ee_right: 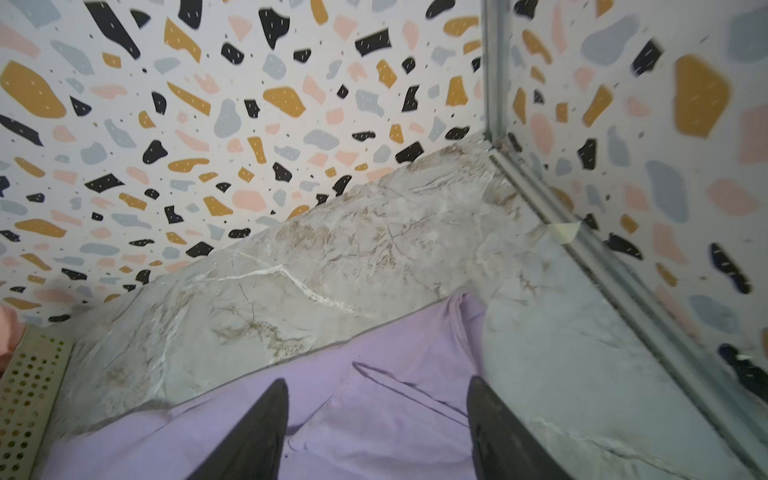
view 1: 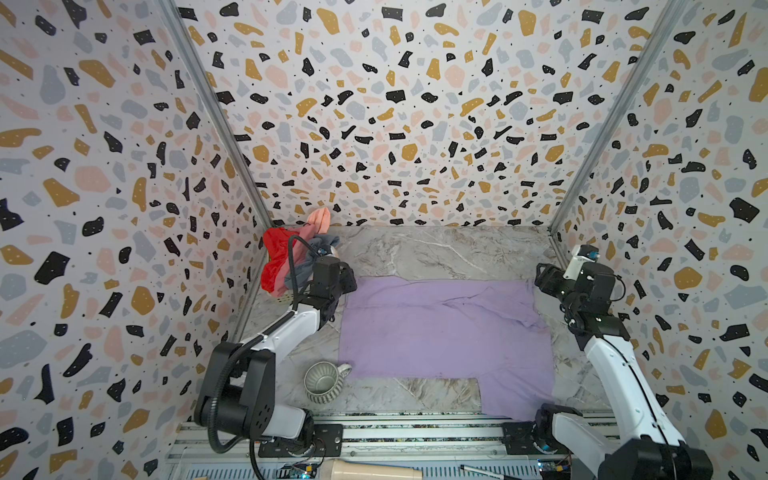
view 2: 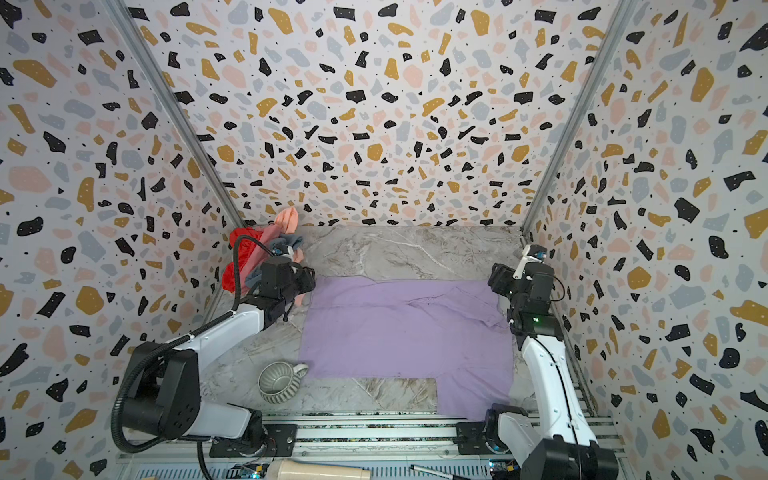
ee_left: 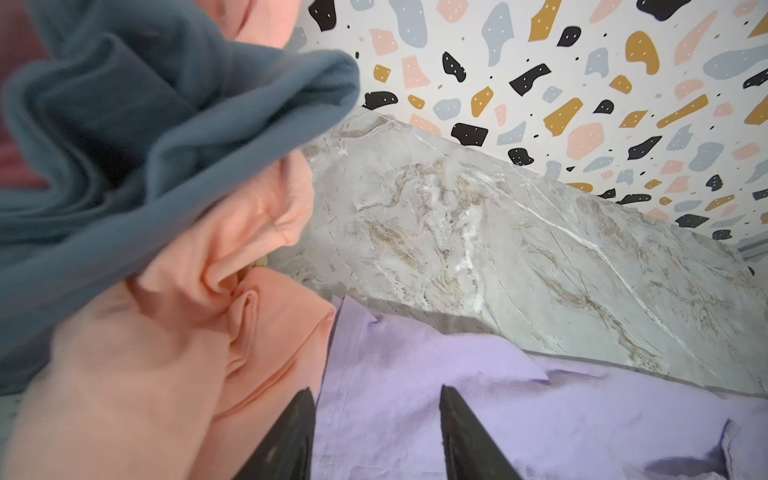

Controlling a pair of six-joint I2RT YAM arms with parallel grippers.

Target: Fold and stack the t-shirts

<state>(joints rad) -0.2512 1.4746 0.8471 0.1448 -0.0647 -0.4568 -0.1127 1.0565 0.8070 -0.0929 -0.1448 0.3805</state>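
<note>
A lilac t-shirt (view 1: 444, 328) (view 2: 407, 328) lies spread flat on the marble table (view 1: 436, 249). My left gripper (view 1: 348, 279) (ee_left: 375, 390) hovers over the shirt's far left corner, open, with lilac and peach cloth (ee_left: 415, 424) below the jaws. At the far right corner, my right gripper (view 1: 540, 276) (ee_right: 378, 380) is open too, above a folded-in flap of the lilac t-shirt (ee_right: 374, 415). Crumpled at the far left lie a red t-shirt (view 1: 276, 257), a peach one (view 1: 320, 220) (ee_left: 166, 353) and a grey-blue one (view 1: 326, 243) (ee_left: 145, 124).
A ribbed grey-green mug (view 1: 322, 382) (view 2: 276, 382) stands near the front left, just beside the lilac shirt's near edge. The crumpled shirts sit in a perforated basket (ee_right: 25, 395) against the left wall. Patterned walls close in on three sides; a metal rail (view 1: 415, 432) runs along the front.
</note>
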